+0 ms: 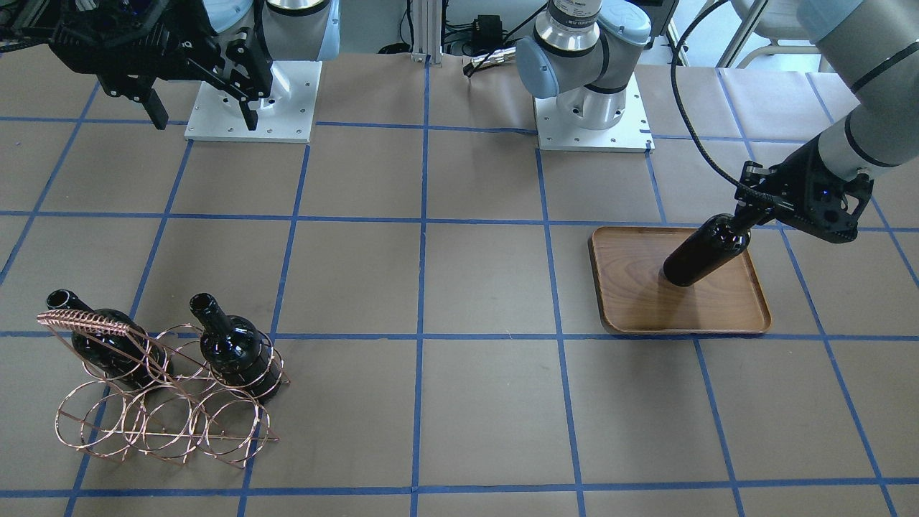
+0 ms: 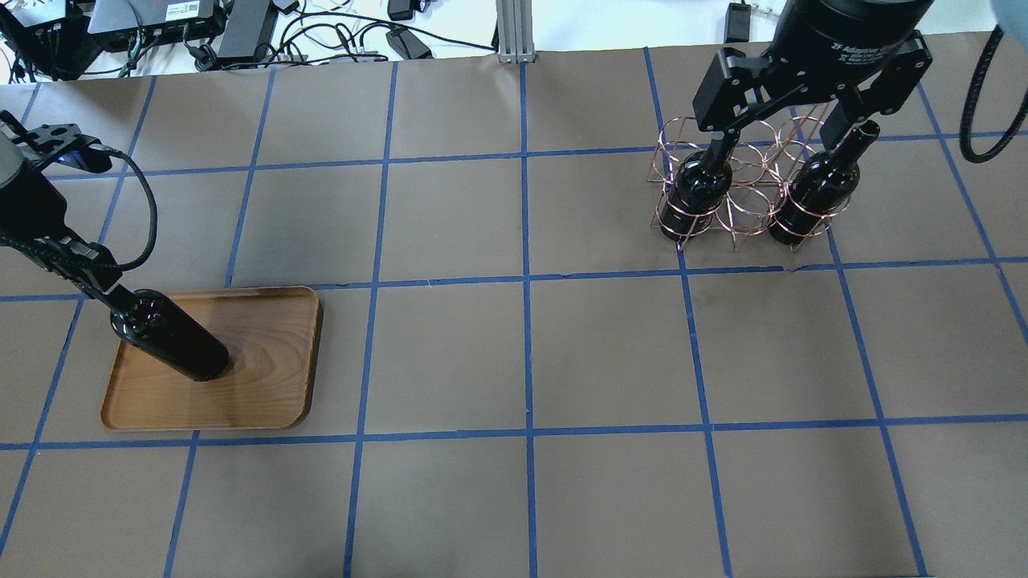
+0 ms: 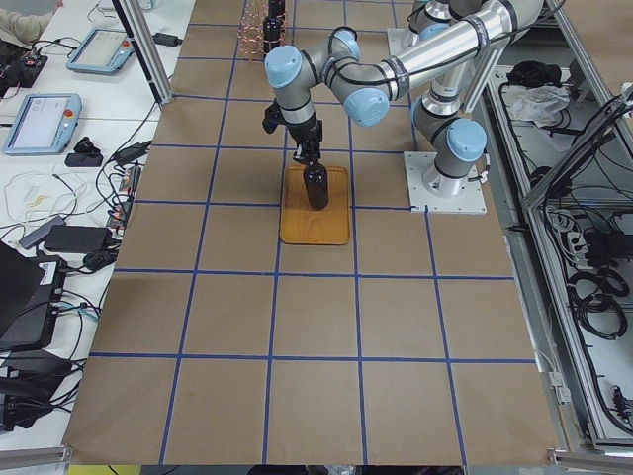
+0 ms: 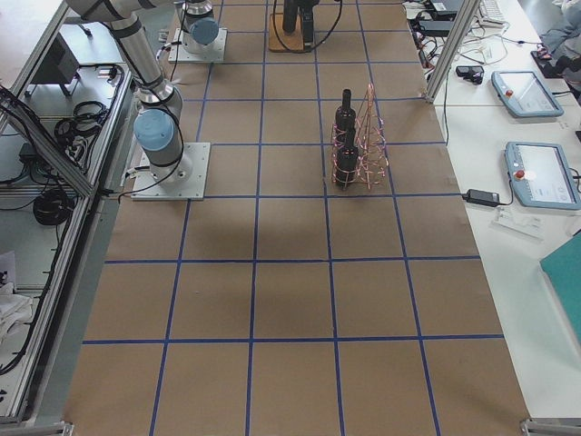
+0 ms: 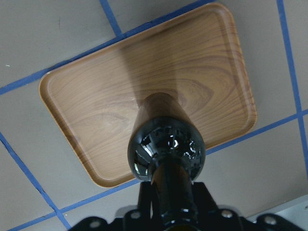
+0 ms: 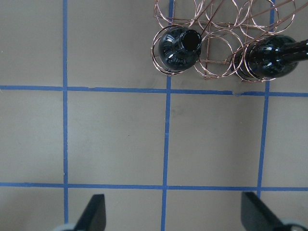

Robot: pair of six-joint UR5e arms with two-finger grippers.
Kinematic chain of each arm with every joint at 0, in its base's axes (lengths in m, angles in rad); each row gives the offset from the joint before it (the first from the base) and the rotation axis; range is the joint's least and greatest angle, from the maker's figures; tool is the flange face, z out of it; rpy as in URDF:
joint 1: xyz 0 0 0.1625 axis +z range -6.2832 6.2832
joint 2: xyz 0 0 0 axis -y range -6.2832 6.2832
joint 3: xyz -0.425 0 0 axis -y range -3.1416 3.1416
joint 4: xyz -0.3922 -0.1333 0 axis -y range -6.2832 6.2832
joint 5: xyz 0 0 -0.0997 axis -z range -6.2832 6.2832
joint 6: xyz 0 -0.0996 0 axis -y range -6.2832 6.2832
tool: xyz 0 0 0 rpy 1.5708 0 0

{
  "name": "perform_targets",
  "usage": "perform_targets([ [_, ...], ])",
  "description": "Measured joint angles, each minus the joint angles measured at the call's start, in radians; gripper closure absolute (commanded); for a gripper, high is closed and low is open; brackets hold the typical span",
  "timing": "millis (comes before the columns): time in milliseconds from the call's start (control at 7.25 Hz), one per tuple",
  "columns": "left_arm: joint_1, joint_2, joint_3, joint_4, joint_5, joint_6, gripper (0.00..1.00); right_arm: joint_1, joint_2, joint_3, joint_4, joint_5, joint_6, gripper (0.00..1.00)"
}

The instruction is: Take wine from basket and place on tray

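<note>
My left gripper is shut on the neck of a glossy near-black wine bottle. It holds the bottle upright over the light-brown wooden tray, with the base at the tray's surface. In the left wrist view the bottle stands over the tray. The copper wire basket stands at the far right and holds two more dark bottles. My right gripper is open and empty, high above the basket. In the right wrist view its fingers are spread wide.
Brown paper with blue tape grid lines covers the table. The two arm bases stand at the robot's edge. Cables and electronics lie beyond the far edge. The basket has unfilled loops at its front.
</note>
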Motion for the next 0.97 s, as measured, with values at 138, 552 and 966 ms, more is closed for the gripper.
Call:
perform_targets([
  [138, 0.0, -0.004, 0.0, 0.001, 0.0, -0.004, 0.0, 0.0, 0.0, 0.0, -0.001, 0.002, 0.0, 0.0],
  [552, -0.014, 0.03, 0.017, -0.019, -0.004, -0.073, 0.0, 0.0, 0.001, 0.002, -0.004, 0.003, 0.0, 0.0],
  [966, -0.105, 0.108, 0.058, -0.059, -0.02, -0.488, 0.0, -0.001, 0.0, 0.004, -0.005, 0.003, 0.0, 0.0],
])
